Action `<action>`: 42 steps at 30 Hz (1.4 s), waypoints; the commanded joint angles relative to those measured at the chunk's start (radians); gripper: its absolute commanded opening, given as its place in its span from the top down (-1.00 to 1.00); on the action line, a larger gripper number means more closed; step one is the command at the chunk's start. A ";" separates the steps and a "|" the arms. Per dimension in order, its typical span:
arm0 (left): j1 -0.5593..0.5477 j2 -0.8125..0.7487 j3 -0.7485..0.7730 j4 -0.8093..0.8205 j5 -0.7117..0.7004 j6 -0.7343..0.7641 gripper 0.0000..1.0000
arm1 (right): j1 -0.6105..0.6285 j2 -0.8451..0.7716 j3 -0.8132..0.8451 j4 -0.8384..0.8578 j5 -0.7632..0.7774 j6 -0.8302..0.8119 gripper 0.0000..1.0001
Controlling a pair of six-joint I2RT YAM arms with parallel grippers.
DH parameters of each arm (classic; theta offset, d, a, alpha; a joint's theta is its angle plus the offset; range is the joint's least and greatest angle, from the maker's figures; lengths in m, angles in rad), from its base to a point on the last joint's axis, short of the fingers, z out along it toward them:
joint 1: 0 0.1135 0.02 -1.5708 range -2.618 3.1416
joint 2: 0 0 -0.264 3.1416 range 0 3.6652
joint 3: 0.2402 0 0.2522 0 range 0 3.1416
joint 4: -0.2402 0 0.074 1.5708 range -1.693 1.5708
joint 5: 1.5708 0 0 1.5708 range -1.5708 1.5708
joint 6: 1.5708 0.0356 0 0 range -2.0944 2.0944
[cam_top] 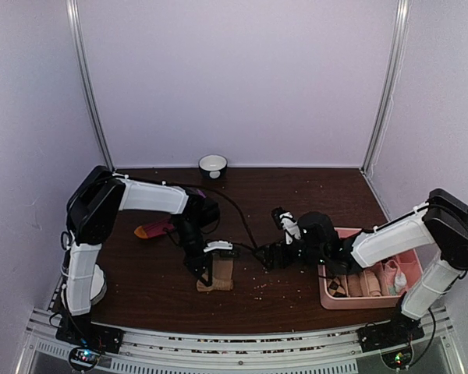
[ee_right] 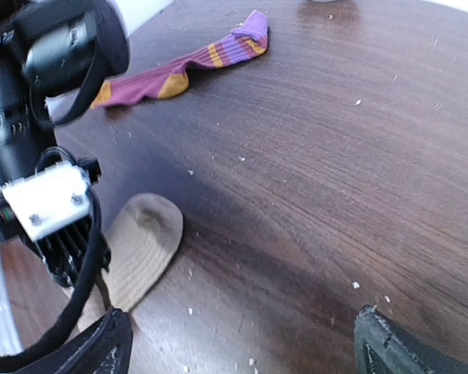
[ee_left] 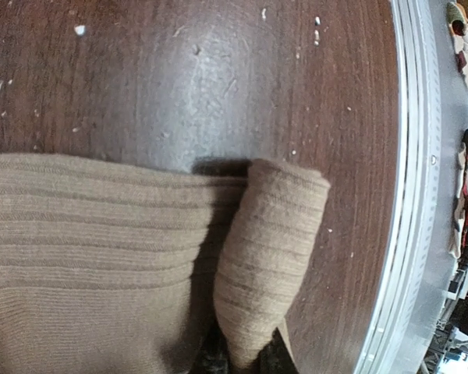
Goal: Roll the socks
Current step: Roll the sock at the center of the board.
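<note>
Left jaws almost shut, pinching rolled near end of tan sock (ee_left: 269,249), mid-bench (cam_top: 296,195), long axis front-to-back. Right jaws wide open, empty, just right of it, apart. Red sock (ee_right: 187,66) flat, far-left; left arm (cam_top: 152,196) nearer.

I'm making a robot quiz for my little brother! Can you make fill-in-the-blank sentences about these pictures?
1. The left gripper pinches the tan sock, while the right gripper is ____.
2. The dark red sock, lying away from both grippers, has a ____ striped cuff.
3. The tray on the right side of the table is ____.
Missing words: open; purple; pink.
</note>
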 commanded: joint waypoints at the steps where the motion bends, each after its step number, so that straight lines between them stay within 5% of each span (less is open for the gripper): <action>1: 0.017 0.091 0.014 -0.086 -0.056 0.028 0.94 | -0.109 0.142 -0.042 0.302 -0.305 0.173 -0.99; 6: 0.038 0.148 0.088 -0.169 -0.023 0.061 0.93 | 0.006 0.060 0.033 -0.048 0.059 -0.067 -0.99; 10: 0.046 0.180 0.113 -0.219 0.012 0.091 0.92 | 0.000 -0.126 -0.066 0.004 0.291 0.024 -0.99; 13: 0.048 0.196 0.120 -0.238 0.031 0.097 0.93 | -0.100 -0.197 -0.162 0.166 0.179 0.176 -1.00; 16: 0.048 0.206 0.123 -0.248 0.036 0.102 0.92 | -0.107 -0.199 -0.193 0.319 0.025 0.092 -1.00; 21: 0.048 0.218 0.129 -0.247 0.023 0.097 0.92 | 0.012 -0.260 -0.263 0.378 0.076 -0.070 -0.99; 26: 0.050 0.237 0.151 -0.225 -0.025 0.063 0.93 | 0.236 -0.264 -0.175 0.094 0.181 -0.378 -0.57; 31: 0.051 0.241 0.154 -0.208 -0.065 0.041 0.93 | 0.355 -0.135 -0.142 0.141 0.111 -0.519 -0.41; 42: 0.050 0.257 0.155 -0.195 -0.112 0.018 0.93 | 0.381 0.212 0.210 -0.028 0.020 -0.785 0.02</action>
